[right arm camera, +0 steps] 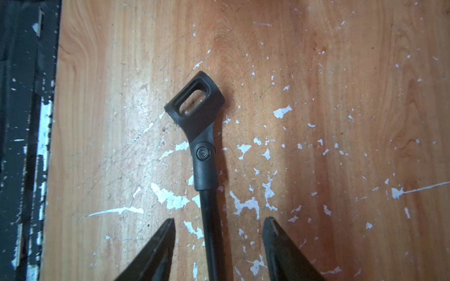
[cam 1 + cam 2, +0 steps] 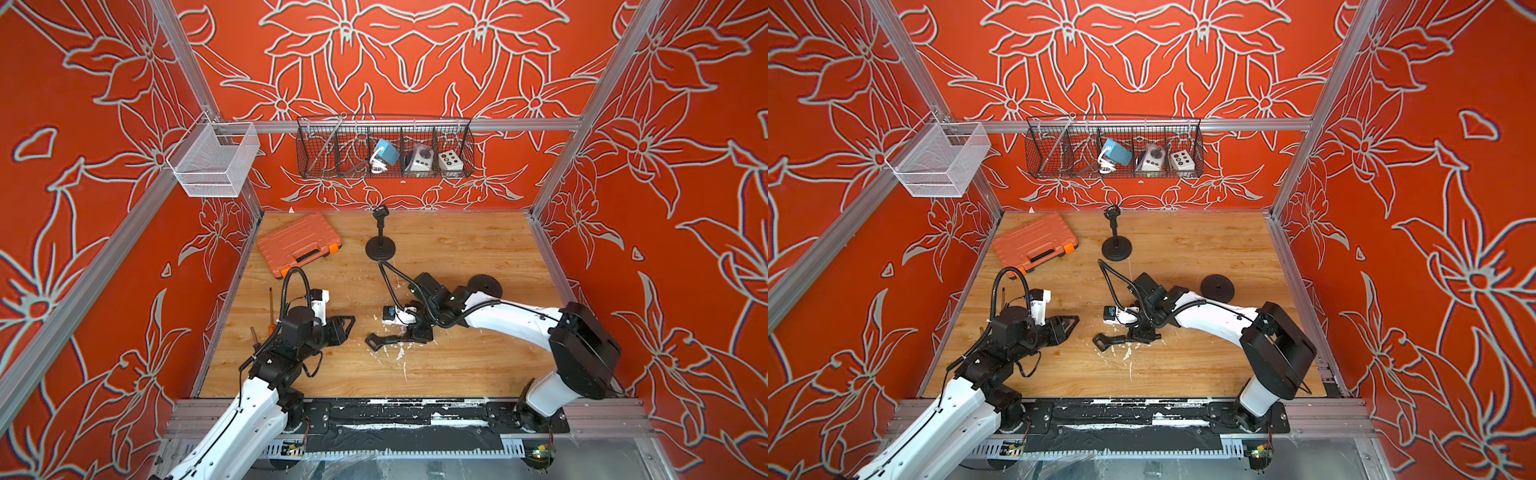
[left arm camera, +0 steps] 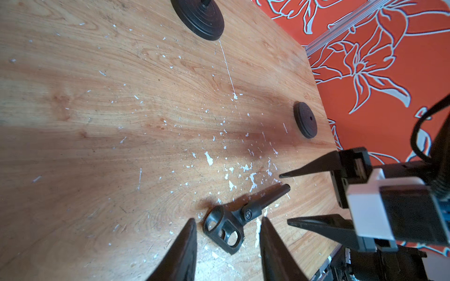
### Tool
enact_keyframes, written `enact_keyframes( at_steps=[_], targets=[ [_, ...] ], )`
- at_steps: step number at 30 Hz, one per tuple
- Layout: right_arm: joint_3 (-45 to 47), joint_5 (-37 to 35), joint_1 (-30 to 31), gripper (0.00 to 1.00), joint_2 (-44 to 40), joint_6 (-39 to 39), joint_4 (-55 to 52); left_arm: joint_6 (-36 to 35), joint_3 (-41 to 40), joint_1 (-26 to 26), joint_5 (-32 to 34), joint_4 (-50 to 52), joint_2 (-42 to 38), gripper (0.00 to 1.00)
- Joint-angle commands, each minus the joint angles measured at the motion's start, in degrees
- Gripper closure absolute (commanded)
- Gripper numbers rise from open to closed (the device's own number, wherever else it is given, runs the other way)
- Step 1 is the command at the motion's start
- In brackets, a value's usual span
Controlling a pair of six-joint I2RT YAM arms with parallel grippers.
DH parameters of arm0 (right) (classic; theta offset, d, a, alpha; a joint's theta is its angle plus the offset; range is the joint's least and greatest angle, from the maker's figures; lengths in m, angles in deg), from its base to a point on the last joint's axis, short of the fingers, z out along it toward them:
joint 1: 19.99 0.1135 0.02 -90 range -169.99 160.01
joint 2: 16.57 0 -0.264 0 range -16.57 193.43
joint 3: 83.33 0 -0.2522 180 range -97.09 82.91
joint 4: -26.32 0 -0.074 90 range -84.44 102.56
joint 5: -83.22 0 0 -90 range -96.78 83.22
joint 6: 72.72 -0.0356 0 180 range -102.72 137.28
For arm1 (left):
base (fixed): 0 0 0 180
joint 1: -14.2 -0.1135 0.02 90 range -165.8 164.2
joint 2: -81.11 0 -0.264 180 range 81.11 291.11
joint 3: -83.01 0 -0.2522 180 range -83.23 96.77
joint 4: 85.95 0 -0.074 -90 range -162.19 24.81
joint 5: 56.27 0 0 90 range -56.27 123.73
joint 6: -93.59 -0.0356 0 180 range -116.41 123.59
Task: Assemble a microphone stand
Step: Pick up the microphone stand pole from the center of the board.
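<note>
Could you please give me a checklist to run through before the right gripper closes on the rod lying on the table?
1. Black microphone clip on its thin black rod lies flat on the wooden table: ok.
2. Right gripper open, jaws either side of the rod, not touching it: ok.
3. Left gripper open, empty, short of the clip: ok.
4. Loose black round base lies flat, nothing on it: ok.
5. Thread at the rod's free end is sound: cannot tell.

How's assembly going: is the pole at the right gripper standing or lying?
Lying: the pole rests flat on the table, straddled by the right gripper.
</note>
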Motion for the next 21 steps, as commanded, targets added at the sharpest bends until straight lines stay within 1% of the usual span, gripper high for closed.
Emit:
enact_keyframes(
  at_steps=[1,6,8,11,17,21],
  targets=[
    [-1.79,-0.92,1.23,0.39,2.10,2.56,-0.88,-0.70,-0.81,0.24,-2.27,-1.87,-0.61,0.59],
    [-2.57,-0.65,2.54,0.39,4.55,1.97,-0.47,-0.57,-1.09,0.24,-2.75,-1.11,-0.73,0.59],
    [-2.93,-0.89,3.01,0.42,5.32,1.45,-0.25,-0.67,-1.08,0.24,-2.34,-0.74,-1.18,0.59],
    [-3.57,-1.37,3.47,0.43,6.38,-0.16,0.64,-0.69,-1.10,0.22,-1.68,-0.65,-1.91,0.59],
    [-4.68,0.26,4.32,0.43,8.66,-2.67,1.88,-0.54,-1.28,0.24,-1.30,-0.64,-1.93,0.59],
    [-4.78,1.60,4.59,0.46,10.07,-4.37,2.97,0.07,-1.28,0.24,-0.66,-0.64,-1.92,0.59]
  ],
)
